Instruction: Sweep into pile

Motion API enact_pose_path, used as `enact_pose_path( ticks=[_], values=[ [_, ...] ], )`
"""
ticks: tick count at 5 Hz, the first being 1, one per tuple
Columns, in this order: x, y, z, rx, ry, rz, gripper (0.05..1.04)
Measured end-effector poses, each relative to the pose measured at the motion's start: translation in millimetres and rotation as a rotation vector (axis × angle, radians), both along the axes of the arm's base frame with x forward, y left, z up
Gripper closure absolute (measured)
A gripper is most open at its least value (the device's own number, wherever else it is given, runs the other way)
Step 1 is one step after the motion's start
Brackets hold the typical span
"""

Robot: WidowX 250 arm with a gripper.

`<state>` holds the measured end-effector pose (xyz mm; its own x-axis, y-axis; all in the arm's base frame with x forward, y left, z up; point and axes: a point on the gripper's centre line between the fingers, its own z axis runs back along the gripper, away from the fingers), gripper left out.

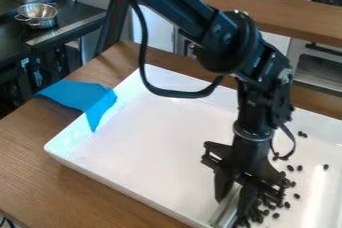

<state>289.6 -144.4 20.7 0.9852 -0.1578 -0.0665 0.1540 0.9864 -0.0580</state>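
Under the tray (153,137) we're seeing a wood table (27,157), and a blue cloth (83,99) is hanging over the tray's side. Our claw (232,204) is sitting low inside the tray, by its near edge, fingers partly apart and clamping a metal tool (227,209). The beans (276,215) are lying loose in the tray, some bunching near its near edge. We're guessing the tool is behaving stiff, light and a bit slippery, so we'd be gripping it firmly up top; the beans are probably rolling easily, so we're thinking slow strokes.
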Motion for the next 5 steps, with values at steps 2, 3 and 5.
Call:
enact_pose_path(
  ticks=[2,3,5],
  values=[
    [-3.7,-32.1,0.3,-0.027,-0.001,-0.018,0.711],
    [-2.6,-38.7,2.1,-0.042,0.019,-0.005,0.712],
    [3.3,-18.6,24.5,-0.09,0.047,0.029,0.712]
  ],
)
